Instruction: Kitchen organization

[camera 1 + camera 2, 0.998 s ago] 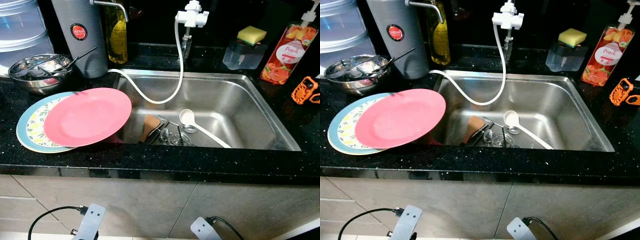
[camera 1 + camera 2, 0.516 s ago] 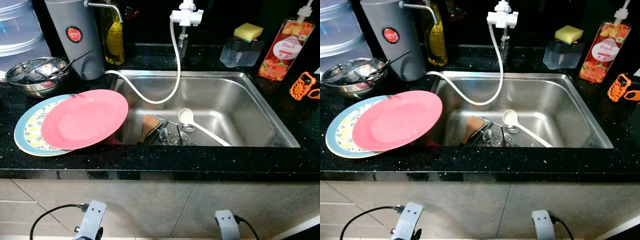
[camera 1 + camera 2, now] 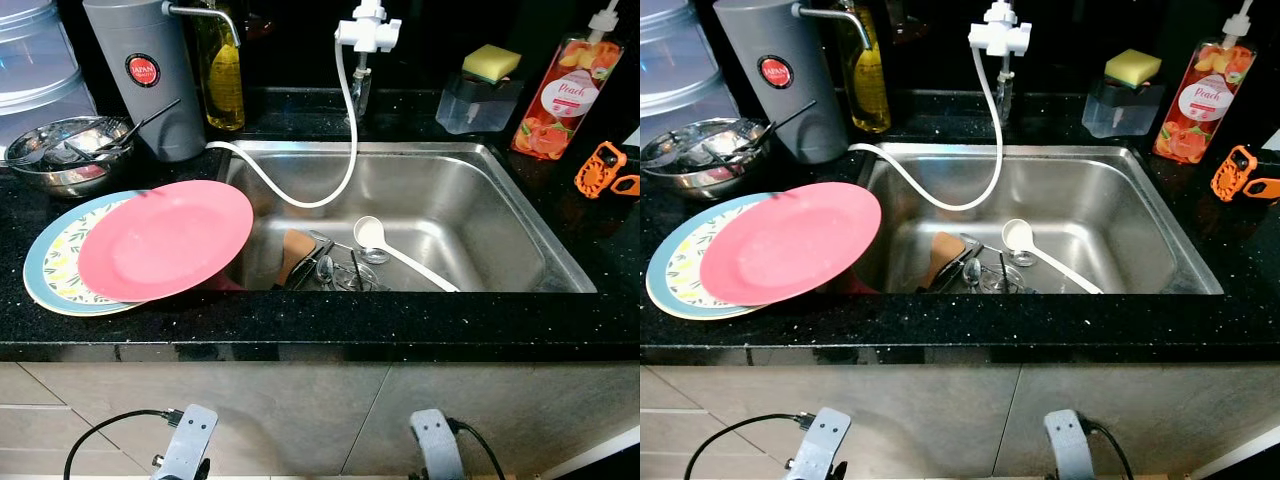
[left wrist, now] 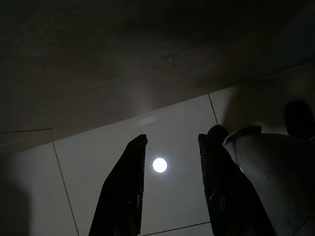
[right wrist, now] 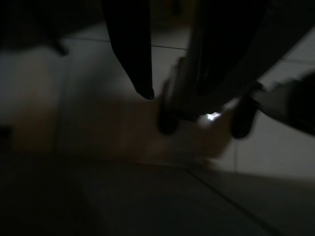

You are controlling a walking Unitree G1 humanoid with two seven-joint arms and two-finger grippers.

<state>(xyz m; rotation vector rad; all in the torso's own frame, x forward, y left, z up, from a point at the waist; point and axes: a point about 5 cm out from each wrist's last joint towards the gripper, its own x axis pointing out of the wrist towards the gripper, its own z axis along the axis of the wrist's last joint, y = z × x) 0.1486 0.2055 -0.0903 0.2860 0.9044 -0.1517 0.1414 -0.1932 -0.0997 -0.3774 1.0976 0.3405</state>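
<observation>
From the head, the black speckled counter (image 3: 420, 325) carries a pink plate (image 3: 165, 240) stacked on a floral plate (image 3: 50, 265), its rim overhanging the steel sink (image 3: 520, 215), where a white ladle (image 3: 395, 252) lies beside a heap of cutlery (image 3: 325, 268). The left wrist view shows the left gripper (image 4: 170, 147) hanging over pale floor tiles (image 4: 167, 123), fingers apart and empty; the right gripper (image 5: 172, 73) is dark and blurred, its opening unreadable. Since a second ago the camera has shifted slightly, and the right arm (image 3: 432, 455) low by the cabinet front has moved.
</observation>
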